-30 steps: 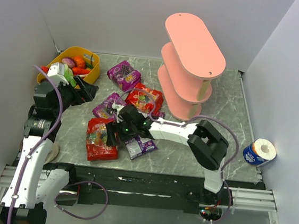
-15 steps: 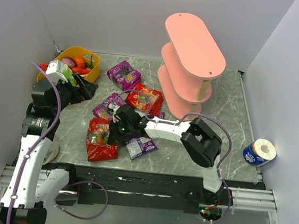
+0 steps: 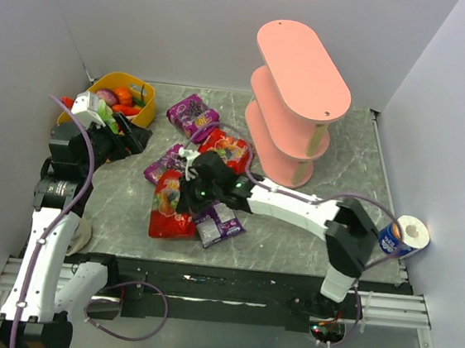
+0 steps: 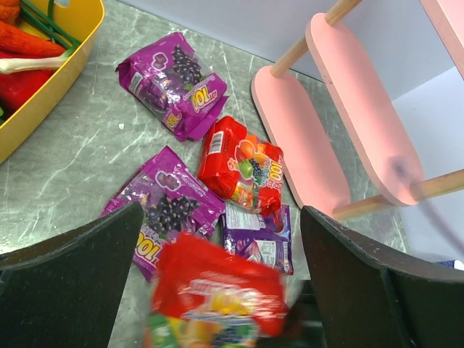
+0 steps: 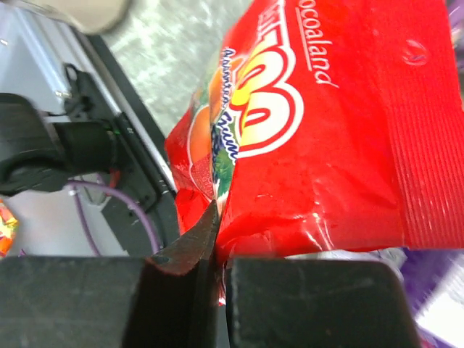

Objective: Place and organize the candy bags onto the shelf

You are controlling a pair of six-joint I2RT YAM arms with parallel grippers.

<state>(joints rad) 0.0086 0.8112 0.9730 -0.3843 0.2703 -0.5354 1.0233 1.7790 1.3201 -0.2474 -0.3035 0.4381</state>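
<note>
right jaws: pinched on edge of glossy red fruit-print candy bag (image 5: 326,145) | left jaws: wide, empty | risk: slick edge may slip before pink three-tier shelf (image 3: 303,69) at 1 o'clock

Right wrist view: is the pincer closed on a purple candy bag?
No, the right pincer is shut on the edge of a red candy bag, whose glossy red wrapper fills this view.
</note>
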